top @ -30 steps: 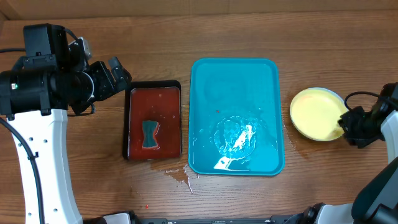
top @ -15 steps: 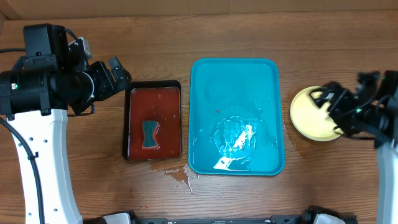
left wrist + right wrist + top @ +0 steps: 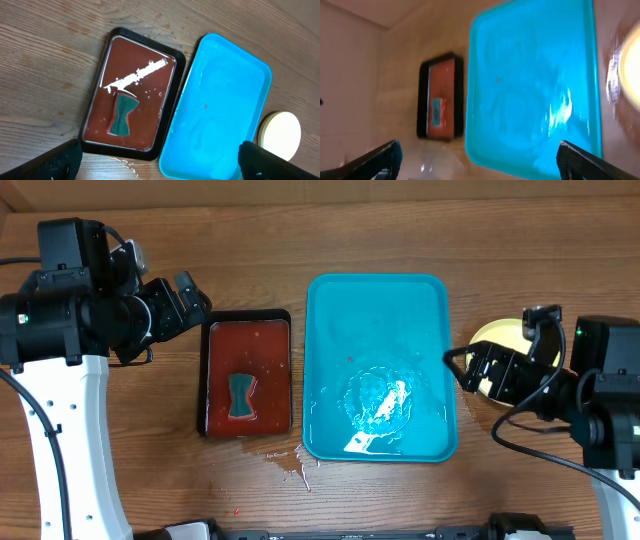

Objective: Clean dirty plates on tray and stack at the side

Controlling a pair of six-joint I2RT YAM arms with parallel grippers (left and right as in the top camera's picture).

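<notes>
Evidently the plates sit at three o'clock of the tray, kept off its wet floor. The right gripper hovers over them, spread and empty, and the left gripper is spread wide at nine o'clock.

Left tool raised, jaws spread wide, empty. Right tool pointing leftward, jaws spread wide, empty.

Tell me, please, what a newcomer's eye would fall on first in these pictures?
The bright turquoise tray in the middle of the table, wet, with a glistening puddle near its front. Left of it sits a black-rimmed tray of red liquid holding a teal sponge. On its right lie the pale yellow plates, partly hidden by the open right gripper.
</notes>
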